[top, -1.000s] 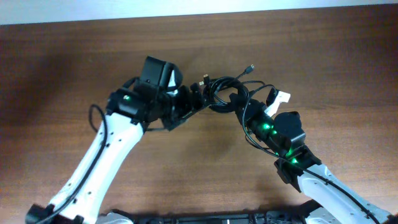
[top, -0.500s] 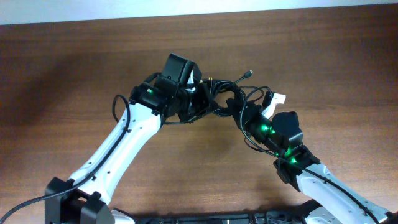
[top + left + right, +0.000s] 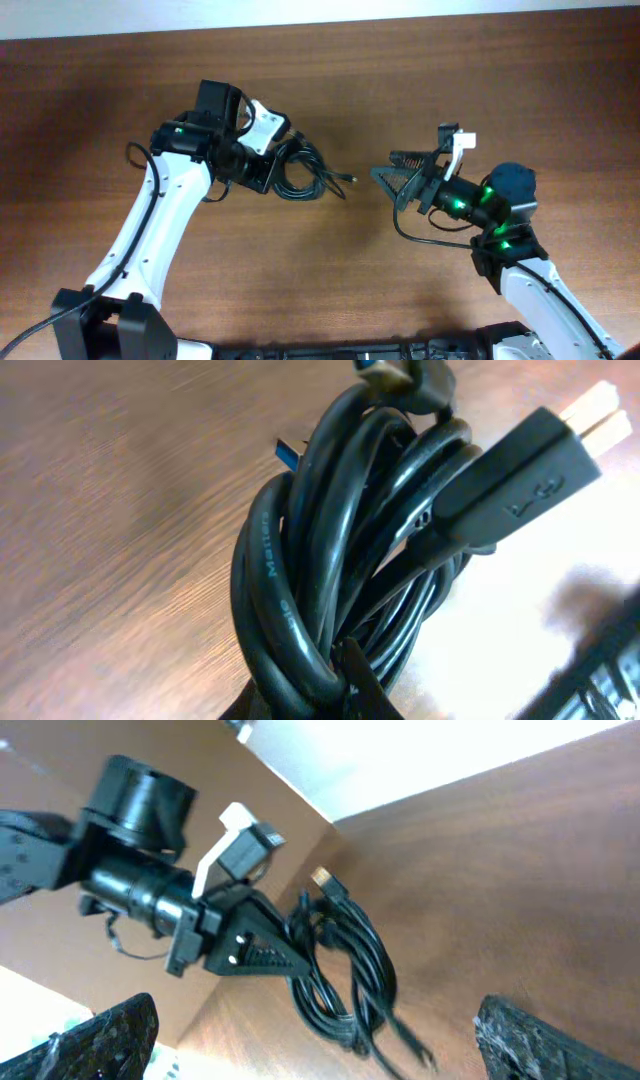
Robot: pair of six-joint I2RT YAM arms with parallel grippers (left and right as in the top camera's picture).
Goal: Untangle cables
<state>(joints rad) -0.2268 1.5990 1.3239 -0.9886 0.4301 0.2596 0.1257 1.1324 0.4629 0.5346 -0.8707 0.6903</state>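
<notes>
The cables form one black coiled bundle above the brown table, left of centre, with a loose plug end trailing right. My left gripper is shut on the bundle's left side. In the left wrist view the cables fill the frame, a black USB plug lies across them, and my left gripper pinches the loops at the bottom edge. My right gripper stands open and empty, well right of the bundle. In the right wrist view the cables hang beyond my open right gripper.
The wooden table runs to a pale wall edge at the back. Thicker black wires loop along the right arm. The left gripper shows in the right wrist view.
The right gripper has let go of the bundle, opened wide and drawn back to the right. The left gripper closed on the cables and pulled them left, away from the right arm.
</notes>
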